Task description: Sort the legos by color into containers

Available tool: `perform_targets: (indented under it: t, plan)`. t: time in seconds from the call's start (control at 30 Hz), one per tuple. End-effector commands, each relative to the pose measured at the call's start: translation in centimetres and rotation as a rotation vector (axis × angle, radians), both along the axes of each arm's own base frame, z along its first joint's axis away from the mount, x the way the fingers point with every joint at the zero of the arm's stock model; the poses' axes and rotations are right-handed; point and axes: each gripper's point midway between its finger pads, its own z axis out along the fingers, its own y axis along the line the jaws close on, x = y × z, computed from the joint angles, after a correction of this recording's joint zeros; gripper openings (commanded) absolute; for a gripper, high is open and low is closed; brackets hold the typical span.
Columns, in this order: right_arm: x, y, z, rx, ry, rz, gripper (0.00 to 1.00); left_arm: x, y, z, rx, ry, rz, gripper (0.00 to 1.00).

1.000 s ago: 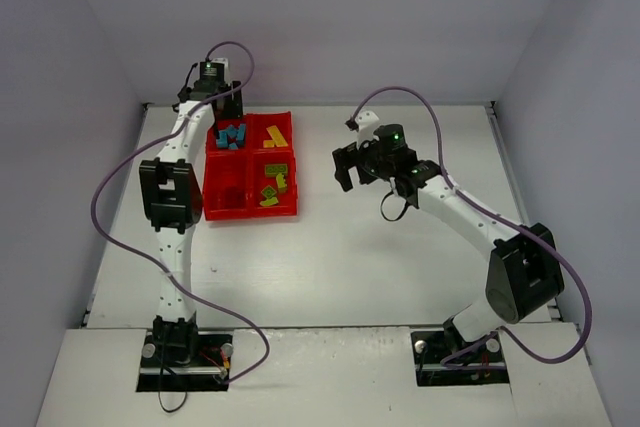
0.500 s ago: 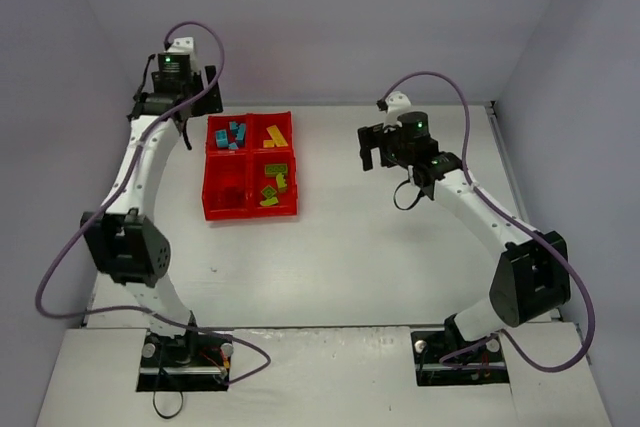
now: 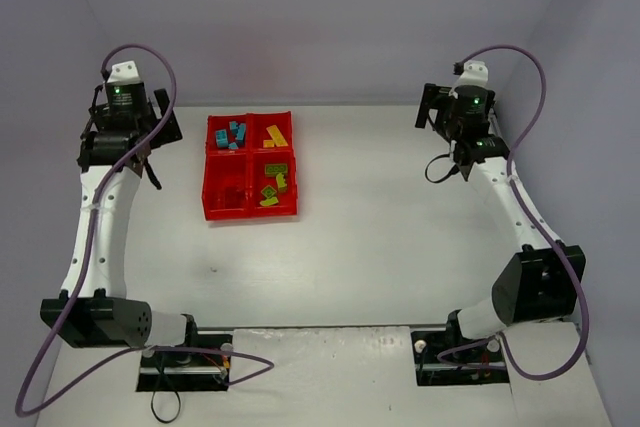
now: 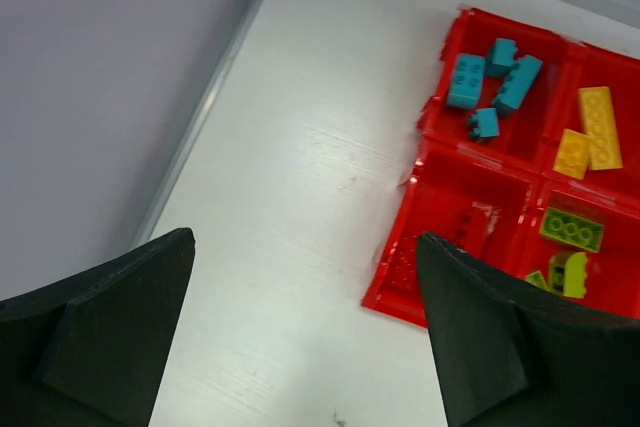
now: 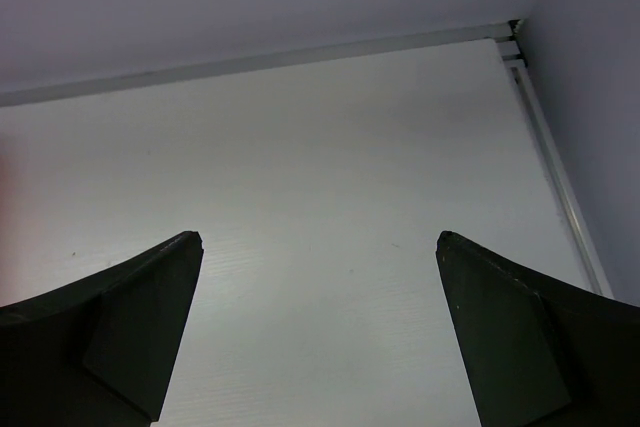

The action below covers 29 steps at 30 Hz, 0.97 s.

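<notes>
The red tray (image 3: 212,209) lies at the back left of the table, with four compartments. Cyan bricks (image 3: 231,134) lie in the back left one, yellow bricks (image 3: 276,135) in the back right, green bricks (image 3: 273,185) in the front right. Red bricks are hard to make out against the front left compartment. My left gripper (image 3: 155,142) is open and empty, raised left of the tray. Its wrist view shows the tray (image 4: 385,292), cyan bricks (image 4: 490,77), yellow bricks (image 4: 590,127) and a green brick (image 4: 570,229) beyond the open left gripper (image 4: 305,237). My right gripper (image 3: 440,117) is open and empty at the back right.
The right wrist view shows the open right gripper (image 5: 318,237) over bare white table and the back right corner of the walls (image 5: 512,29). Grey walls close in the table on the left, back and right.
Both arms have swung outward and up. The left gripper moved from over the tray's back left compartment to the left wall side. The right gripper moved from table centre to the back right.
</notes>
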Motion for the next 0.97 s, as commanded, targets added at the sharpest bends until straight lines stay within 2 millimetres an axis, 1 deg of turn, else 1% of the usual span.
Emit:
perform_targets:
  t: [0.0,0.07,0.17,0.23,0.33,0.37,0.47,0.5,0.53,0.57,0.83,0.93]
  plan:
    - [0.2,-1.3,6.5,-0.004,-0.165,-0.06,1.0,-3.5,2.6,2.4,0.046,-0.045,0.14,0.85]
    - [0.4,-1.6,7.1,-0.027,-0.173,-0.07,1.0,-4.7,3.0,2.9,0.058,-0.051,0.161,0.87]
    - [0.5,-2.0,7.7,-0.03,-0.186,-0.094,1.0,-5.7,3.5,3.9,0.079,-0.066,0.186,0.88]
    - [0.6,-2.0,8.1,-0.03,-0.194,-0.096,1.0,-6.1,3.7,4.8,0.083,-0.084,0.201,0.89]
    - [0.5,-2.5,8.2,-0.042,-0.196,-0.121,1.0,-6.3,3.9,5.3,0.085,-0.091,0.215,0.9]
    - [0.4,-2.7,8.4,-0.043,-0.204,-0.129,1.0,-6.3,3.8,5.3,0.083,-0.09,0.214,0.9]
    - [-0.1,-3.1,8.1,-0.051,-0.207,-0.15,1.0,-6.1,3.8,5.1,0.075,-0.086,0.219,0.9]
    - [-0.1,-3.1,8.3,-0.049,-0.216,-0.151,1.0,-6.0,3.8,5.1,0.07,-0.087,0.224,0.9]
    - [-0.2,-3.1,7.8,-0.05,-0.21,-0.15,1.0,-5.9,3.8,5.0,0.069,-0.083,0.229,0.9]
    - [-0.5,-3.1,8.2,-0.048,-0.22,-0.149,1.0,-5.9,3.9,5.0,0.067,-0.084,0.233,0.9]
    - [-0.9,-3.0,8.6,-0.044,-0.238,-0.142,1.0,-5.6,4.0,4.5,0.05,-0.083,0.257,0.9]
    - [-0.8,-2.8,8.4,-0.038,-0.236,-0.134,1.0,-5.6,3.9,4.1,0.047,-0.077,0.255,0.9]
